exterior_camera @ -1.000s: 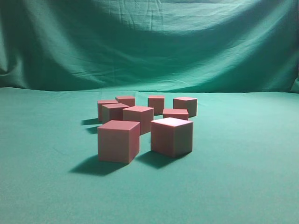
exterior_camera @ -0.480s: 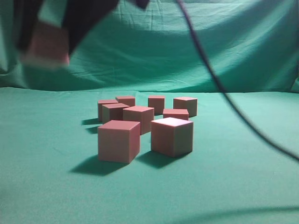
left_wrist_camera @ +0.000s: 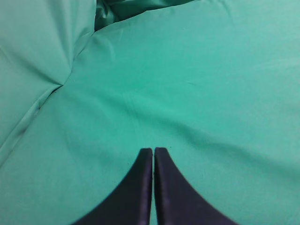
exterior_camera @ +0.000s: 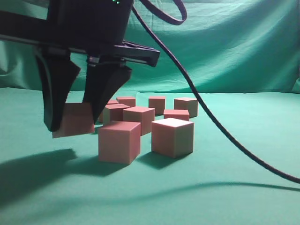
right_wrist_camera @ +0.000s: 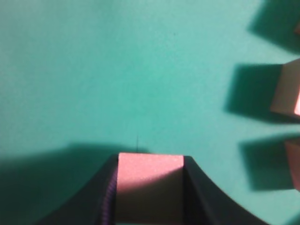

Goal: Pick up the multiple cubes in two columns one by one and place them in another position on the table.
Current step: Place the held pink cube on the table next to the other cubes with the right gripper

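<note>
My right gripper [exterior_camera: 72,123] reaches across to the left of the exterior view, shut on one reddish-pink cube [exterior_camera: 77,117]. That cube hangs a little above the table [exterior_camera: 243,154], left of the group. In the right wrist view the cube [right_wrist_camera: 150,187] fills the gap between the black fingers of the right gripper [right_wrist_camera: 151,160]. Several more cubes stand grouped mid-table, the two nearest being the front left cube [exterior_camera: 119,141] and the front right cube [exterior_camera: 172,137]. My left gripper [left_wrist_camera: 153,150] is shut and empty over bare green cloth.
A creased green drape [exterior_camera: 225,47] hangs behind the table. The right arm's black cable [exterior_camera: 211,117] sweeps down across the right side. Three cubes [right_wrist_camera: 287,89] show at the right edge of the right wrist view.
The right gripper, absent a second ago, came in from the upper left with a cube and has dropped to just above the table left of the group.
</note>
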Motion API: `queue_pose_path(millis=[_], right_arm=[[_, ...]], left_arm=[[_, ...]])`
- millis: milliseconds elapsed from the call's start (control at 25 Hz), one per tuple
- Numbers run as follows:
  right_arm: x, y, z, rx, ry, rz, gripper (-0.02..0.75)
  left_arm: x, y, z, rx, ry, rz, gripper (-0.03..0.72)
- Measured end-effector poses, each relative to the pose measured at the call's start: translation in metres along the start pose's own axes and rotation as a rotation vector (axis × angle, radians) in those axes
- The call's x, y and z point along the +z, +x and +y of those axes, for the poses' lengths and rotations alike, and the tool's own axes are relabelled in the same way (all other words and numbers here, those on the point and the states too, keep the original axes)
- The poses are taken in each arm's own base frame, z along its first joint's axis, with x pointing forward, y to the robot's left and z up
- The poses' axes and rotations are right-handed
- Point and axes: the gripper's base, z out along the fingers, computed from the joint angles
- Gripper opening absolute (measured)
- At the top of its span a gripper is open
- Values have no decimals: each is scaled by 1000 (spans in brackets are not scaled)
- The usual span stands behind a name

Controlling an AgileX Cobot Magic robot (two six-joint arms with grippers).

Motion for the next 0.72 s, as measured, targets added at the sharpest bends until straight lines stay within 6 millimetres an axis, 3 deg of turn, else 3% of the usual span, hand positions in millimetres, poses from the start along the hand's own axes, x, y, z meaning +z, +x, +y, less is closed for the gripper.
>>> queue_pose_path(millis=[560,720], right_arm=[[14,-1,-2,-24,13,-7,262],[12,-2,-1,-52,15,14,476]], left_arm=[[0,0,0,0,0,0,0],[0,0,0,0,0,0,0]])
